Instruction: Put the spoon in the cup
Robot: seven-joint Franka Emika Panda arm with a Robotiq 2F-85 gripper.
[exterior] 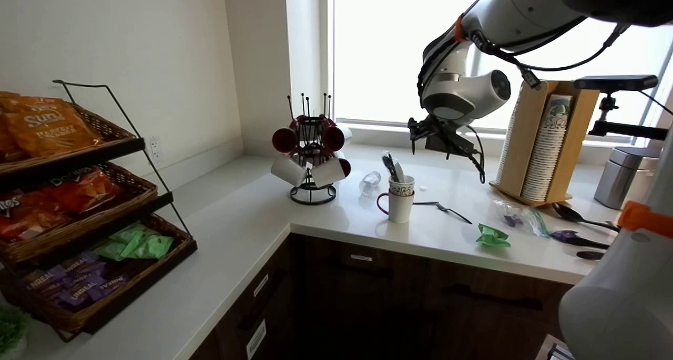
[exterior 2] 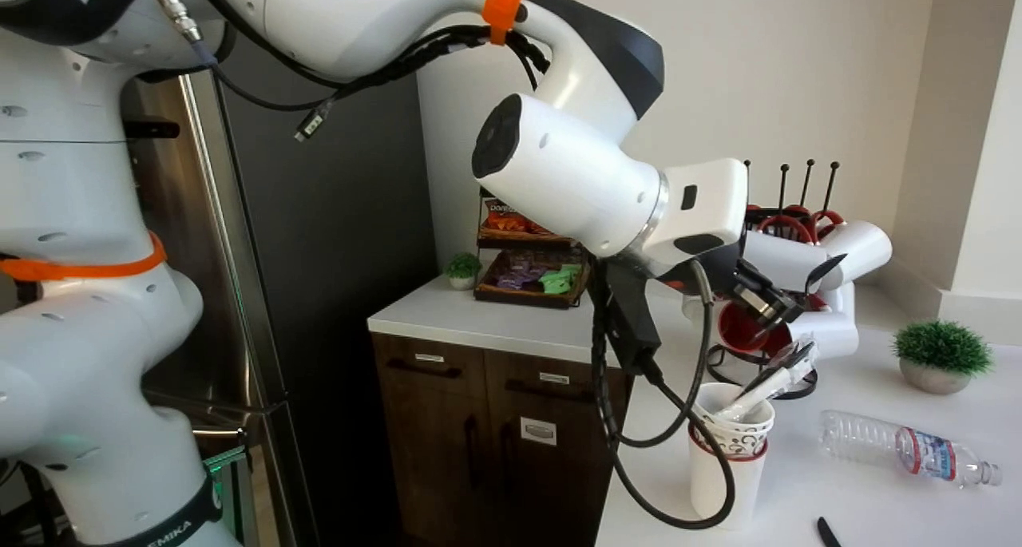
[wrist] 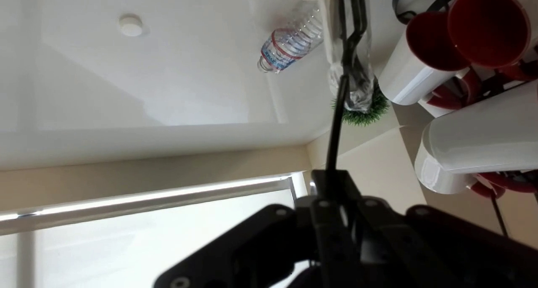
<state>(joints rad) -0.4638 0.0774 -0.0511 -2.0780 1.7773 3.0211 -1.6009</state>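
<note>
- spoon [exterior 2: 825, 271]: hanging in the air higher than the white cup [exterior: 400, 210], not inside
- gripper [wrist: 336, 178]: clamping the spoon by its handle
- paper cup [exterior 2: 746, 439]: plugging the white cup's mouth, wrapped cutlery [exterior 2: 773, 383] crowding it; risking a snag, spoon twisting in the narrow grip
- cable [exterior 2: 691, 523]: dangling lower than the gripper, risking tipping the stack

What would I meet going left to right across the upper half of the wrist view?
Small round white object, clear plastic bottle with a label, slim dark spoon, white mugs with red insides.
</note>
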